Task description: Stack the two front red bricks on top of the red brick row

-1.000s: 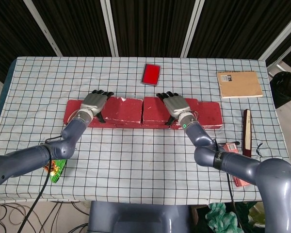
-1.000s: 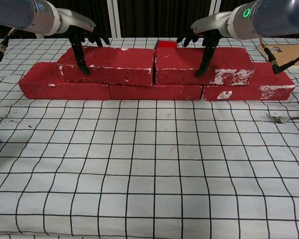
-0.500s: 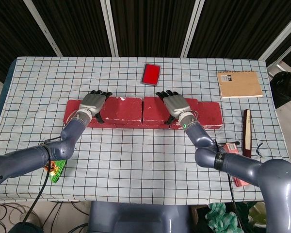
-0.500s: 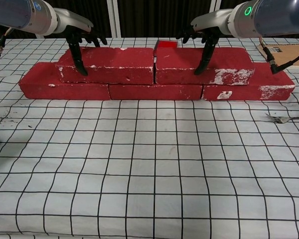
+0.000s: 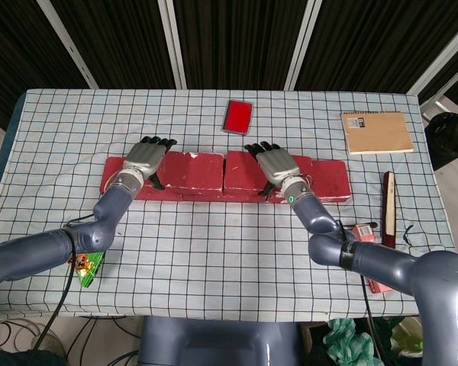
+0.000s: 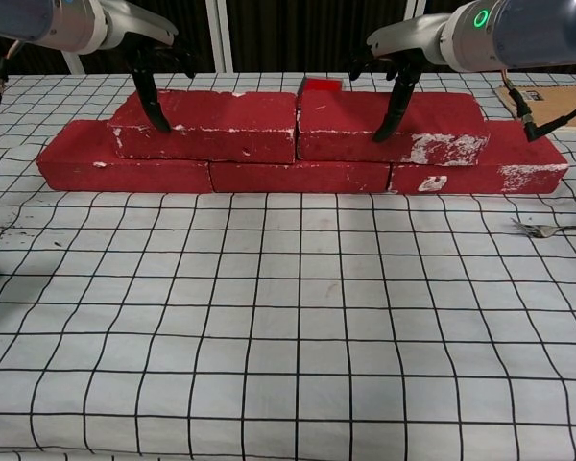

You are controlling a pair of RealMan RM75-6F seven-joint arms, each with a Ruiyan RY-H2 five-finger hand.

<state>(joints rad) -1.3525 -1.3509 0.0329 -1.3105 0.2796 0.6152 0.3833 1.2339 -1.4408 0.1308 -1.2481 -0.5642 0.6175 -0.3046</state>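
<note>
- The red brick row (image 6: 298,176) was laid end to end across the middle of the tabletop, parallel to its front edge, and two upper bricks were seated on it side by side.
- The left upper brick (image 6: 211,123) and the right upper brick (image 6: 403,125) were butted together at a seam near the row's centre, both lying flat.
- The left hand (image 5: 143,158) was draped over the outer end of the left upper brick, its dark thumb (image 6: 152,96) hanging down the front face; whether the brick was actually gripped could not be told.
- The right hand (image 5: 276,162) was spread over the right upper brick in the same way, a finger (image 6: 396,96) down the front face; its hold could not be judged either.
- The tabletop was covered by a white cloth (image 5: 214,244) with a black grid.
- A small red card (image 5: 237,116) was seen near the far edge, a tan notebook (image 5: 377,132) toward the far right corner, and a dark stick (image 5: 388,207) along the right edge.
- Dark panels with pale frames were seen behind the table.
- Compared with a second earlier, both hands were raised slightly, with the hanging thumbs reaching less far down the brick faces; the bricks were unchanged.
</note>
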